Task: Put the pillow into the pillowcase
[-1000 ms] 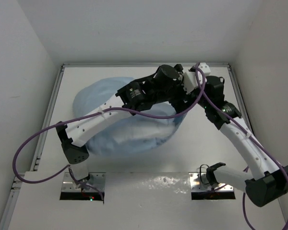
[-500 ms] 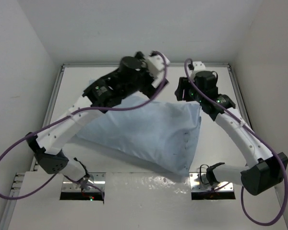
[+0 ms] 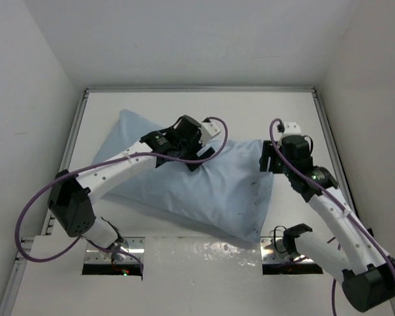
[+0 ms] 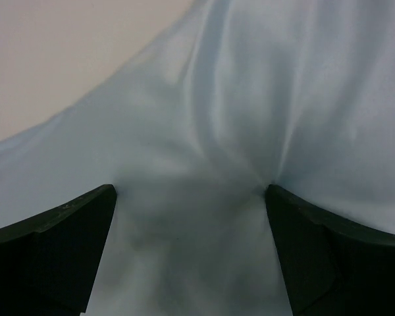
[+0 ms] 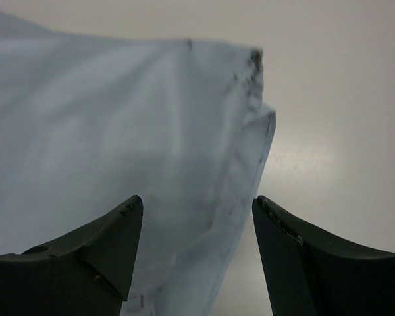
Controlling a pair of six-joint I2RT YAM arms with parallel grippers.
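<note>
White table (image 3: 276, 112), white walls (image 3: 184, 39), blue pillowcase (image 3: 210, 191)

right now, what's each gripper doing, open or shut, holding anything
Left gripper: open, pillowcase cloth between its fingers, not clamped.
Right gripper: open, the pillowcase's edge between its fingers, not clamped.

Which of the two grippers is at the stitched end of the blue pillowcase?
The right gripper: the stitched hem of the pillowcase lies between its spread fingers, with the table beside it. The left gripper sits over plain wrinkled fabric.
</note>
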